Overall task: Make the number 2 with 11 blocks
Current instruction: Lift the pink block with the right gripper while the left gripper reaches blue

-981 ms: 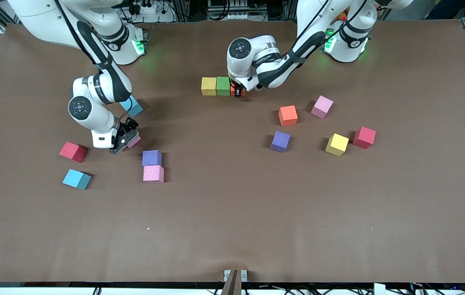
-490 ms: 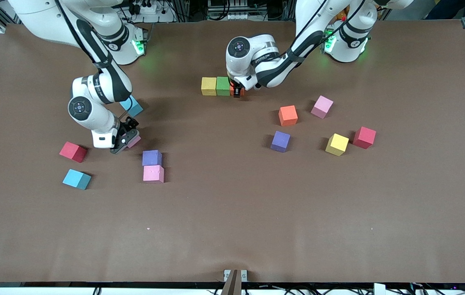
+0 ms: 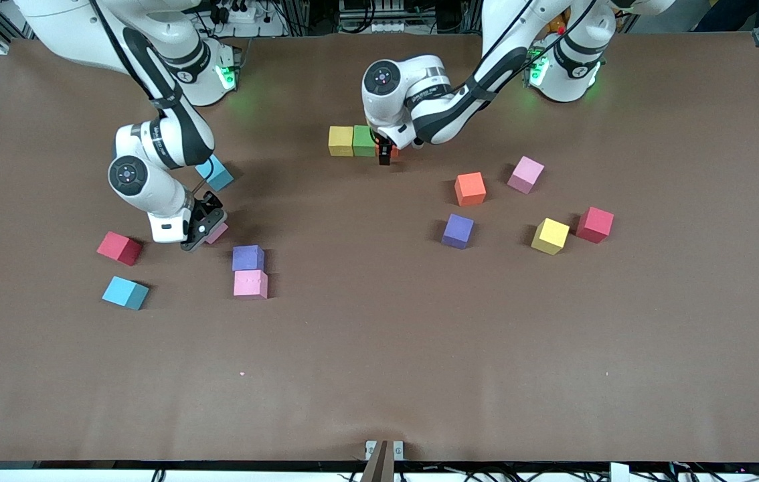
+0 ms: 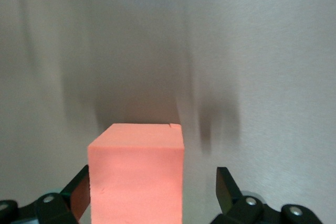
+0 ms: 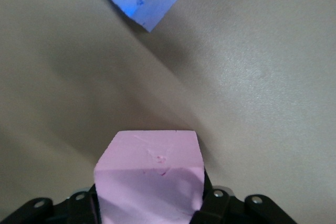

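From the right arm's end of the table I see a red block and a cyan block near the edge, with bare table nearer the front camera. My right gripper is low there, its fingers pressed against both sides of a pink block. A purple block touches another pink block just beside it. Mid-table, a yellow block and green block sit flush in a row; my left gripper stands at that row's end with fingers spread, one clearly apart from the orange block between them. Toward the left arm's end, five loose blocks are scattered, the yellow and red ones close together.
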Controlling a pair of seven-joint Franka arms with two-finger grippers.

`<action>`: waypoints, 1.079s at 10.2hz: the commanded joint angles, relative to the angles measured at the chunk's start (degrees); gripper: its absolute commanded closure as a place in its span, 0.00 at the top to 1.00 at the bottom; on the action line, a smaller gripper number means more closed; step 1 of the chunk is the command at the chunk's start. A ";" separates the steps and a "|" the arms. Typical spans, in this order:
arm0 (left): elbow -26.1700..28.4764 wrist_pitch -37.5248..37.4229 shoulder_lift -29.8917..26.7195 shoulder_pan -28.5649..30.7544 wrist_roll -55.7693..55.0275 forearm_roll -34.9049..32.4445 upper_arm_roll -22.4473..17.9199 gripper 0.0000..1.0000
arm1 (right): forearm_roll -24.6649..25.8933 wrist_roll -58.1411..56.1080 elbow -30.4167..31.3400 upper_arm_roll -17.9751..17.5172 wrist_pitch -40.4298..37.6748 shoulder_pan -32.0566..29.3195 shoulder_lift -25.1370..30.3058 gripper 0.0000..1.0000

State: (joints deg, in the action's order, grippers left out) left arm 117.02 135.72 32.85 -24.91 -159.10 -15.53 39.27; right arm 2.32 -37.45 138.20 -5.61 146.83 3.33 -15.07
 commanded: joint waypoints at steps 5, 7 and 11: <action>-3.99 -11.69 -5.24 4.15 -1.68 -0.73 0.98 1.00 | -1.87 1.48 -5.91 -3.78 -16.28 -0.69 8.20 0.46; -5.31 -13.55 -6.05 9.59 5.96 -0.73 0.90 1.00 | -3.55 7.62 -10.30 -7.64 -22.09 -0.61 8.57 0.46; -7.16 -13.30 -4.47 19.70 15.22 -5.45 0.11 1.00 | -3.55 21.86 -12.78 -10.74 -21.76 5.35 8.04 0.45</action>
State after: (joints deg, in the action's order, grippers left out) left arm 110.43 122.68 27.53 -7.56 -145.23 -17.76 39.07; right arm -0.47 -19.76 126.43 -16.19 125.56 6.57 -6.98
